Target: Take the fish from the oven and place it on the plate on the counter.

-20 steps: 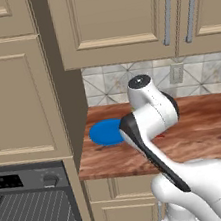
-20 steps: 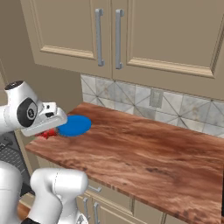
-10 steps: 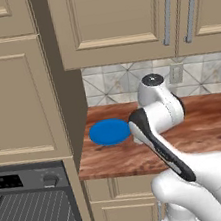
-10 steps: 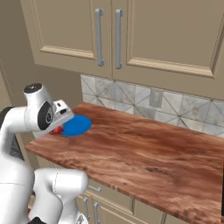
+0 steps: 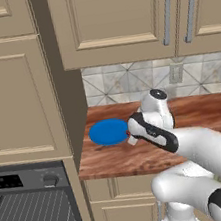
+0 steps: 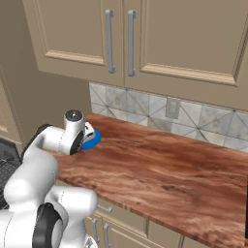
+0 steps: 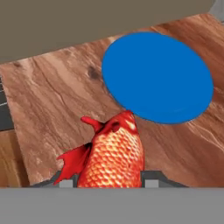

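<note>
Fish (image 7: 114, 153) in the fingers (image 7: 150, 180), gripped across its body w/ head end sticking out toward the plate (image 7: 158, 76); fingers closed on it from both flanks, part-way shut, tips just showing either side at the bottom of the hand view. Fish hangs over bare counter (image 7: 52, 100) just short of the plate's near rim, nose about at the rim edge, not over the plate's middle yet. From the left base view the hand (image 5: 133, 134) sits just right of the plate (image 5: 109, 131), which lies at the left end of the counter (image 5: 115, 157) by the tall cabinet; oven (image 5: 32, 211) lower left, rack bare as far as visible. Handling, my guess: small, light, rigid-looking body, scaly and rounded so prob. slippery; fins and tail thin, poor places to pinch. Mid-body hold across the thickest part looks right; a lowish release over plate centre should stop it rolling off.
</note>
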Controlling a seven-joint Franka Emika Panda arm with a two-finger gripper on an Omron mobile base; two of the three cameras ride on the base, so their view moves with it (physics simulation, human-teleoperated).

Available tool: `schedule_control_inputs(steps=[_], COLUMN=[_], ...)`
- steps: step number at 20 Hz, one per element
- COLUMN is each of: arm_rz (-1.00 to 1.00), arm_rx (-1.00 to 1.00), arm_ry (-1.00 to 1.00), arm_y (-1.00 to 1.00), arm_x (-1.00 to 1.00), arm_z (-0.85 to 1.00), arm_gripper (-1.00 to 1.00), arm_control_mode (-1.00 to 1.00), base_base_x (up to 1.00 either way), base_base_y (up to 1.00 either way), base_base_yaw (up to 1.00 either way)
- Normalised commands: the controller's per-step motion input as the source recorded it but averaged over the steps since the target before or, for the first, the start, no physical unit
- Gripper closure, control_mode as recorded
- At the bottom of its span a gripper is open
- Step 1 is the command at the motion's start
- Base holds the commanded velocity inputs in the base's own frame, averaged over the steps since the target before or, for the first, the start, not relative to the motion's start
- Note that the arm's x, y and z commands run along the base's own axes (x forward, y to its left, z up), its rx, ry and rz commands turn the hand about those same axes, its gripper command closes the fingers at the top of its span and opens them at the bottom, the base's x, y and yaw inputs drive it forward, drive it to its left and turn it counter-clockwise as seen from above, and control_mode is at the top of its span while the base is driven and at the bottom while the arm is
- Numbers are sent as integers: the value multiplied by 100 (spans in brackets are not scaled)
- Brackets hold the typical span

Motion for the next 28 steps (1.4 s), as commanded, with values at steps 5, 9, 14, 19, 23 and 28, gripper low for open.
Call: schedule_control_inputs(steps=[5,9,14,19,23,28], arm_rz=[0,-2,0,0,-1,-1], arm_rx=[6,0,0,0,-1,0], arm_ry=[0,0,0,8,25,4], arm_y=[2,6,3,17,26,4], arm_x=[74,11,0,16,66,33], arm_z=[-23,16,64,9,-19,-25], arm_gripper=[100,100,100,100,100,100], arm_control_mode=[-100,-100,-100,-100,-100,-100], base_base_x=[0,0,0,0,0,0], base_base_y=[0,0,0,0,0,0], base_base_yaw=[0,0,0,0,0,0])
